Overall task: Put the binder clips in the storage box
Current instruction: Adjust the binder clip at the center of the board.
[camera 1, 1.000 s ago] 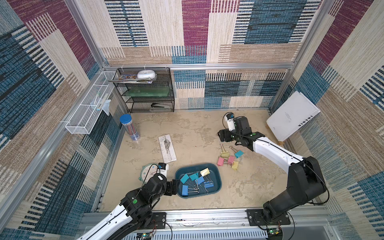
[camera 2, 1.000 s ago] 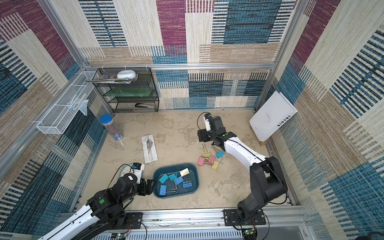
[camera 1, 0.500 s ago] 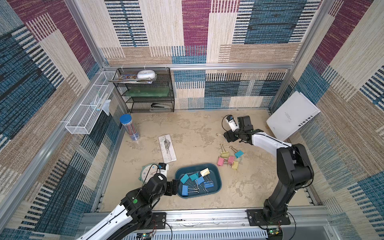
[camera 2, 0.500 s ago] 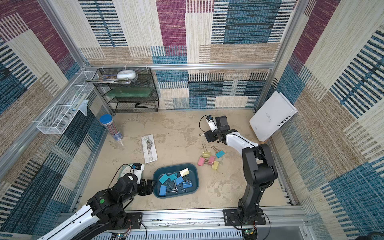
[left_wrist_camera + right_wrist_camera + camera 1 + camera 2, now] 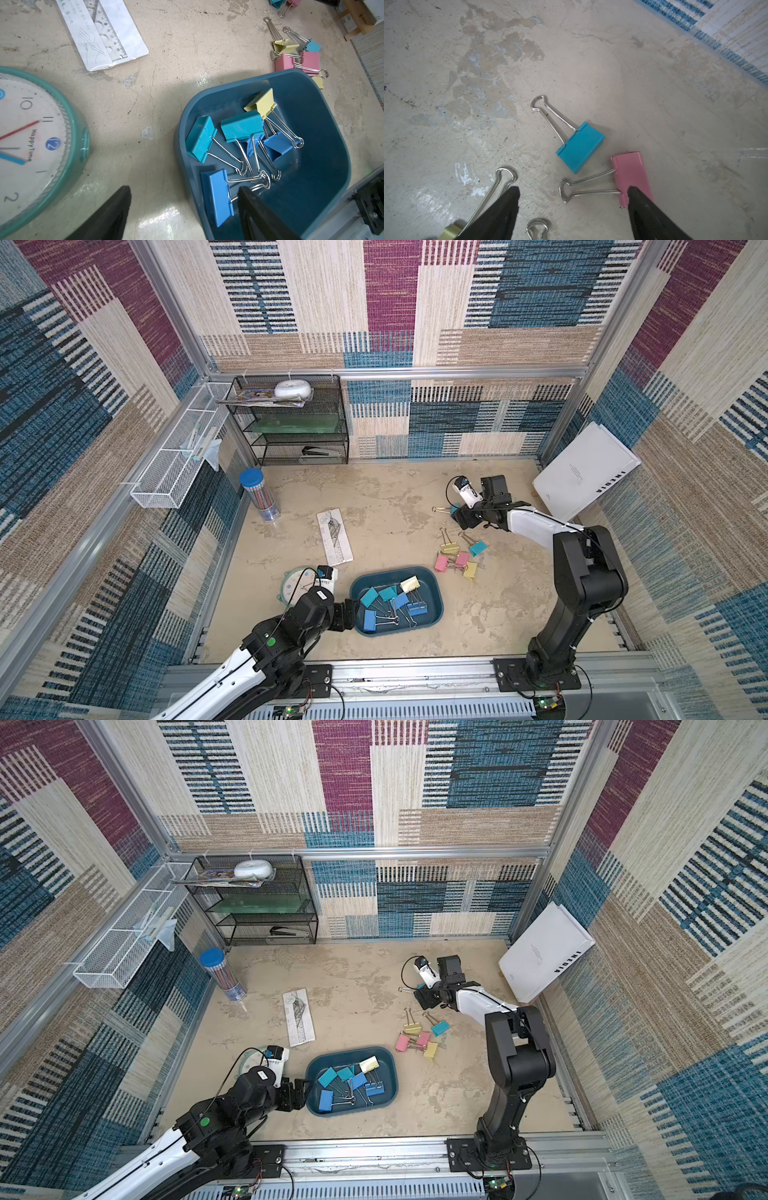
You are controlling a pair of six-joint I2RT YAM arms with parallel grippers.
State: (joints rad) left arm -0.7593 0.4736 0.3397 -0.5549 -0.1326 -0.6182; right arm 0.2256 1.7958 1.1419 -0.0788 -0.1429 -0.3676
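Note:
The dark teal storage box [image 5: 437,593] sits at the front middle in both top views and holds several blue, teal and yellow binder clips [image 5: 390,599]. My left gripper [image 5: 184,191] is open at the box's left end; one finger is outside the wall, the other inside over a blue clip's [image 5: 216,197] wire handles. Several pink, yellow and teal clips [image 5: 457,560] lie loose to the right of the box. Farther back, my right gripper [image 5: 573,193] is open and low over a pink clip [image 5: 631,174], whose handles lie between the fingers. A teal clip [image 5: 580,147] lies just beyond.
A teal-rimmed clock [image 5: 297,585] lies beside my left gripper, and a packaged ruler [image 5: 334,537] lies behind it. A pencil tube [image 5: 259,495], a black mesh rack [image 5: 291,423] and a white wire basket [image 5: 178,456] stand back left. A white book [image 5: 582,472] leans back right.
My right arm has folded upright and its gripper has dropped lower over the back clips, its jaws narrowing slightly. The left arm has not moved.

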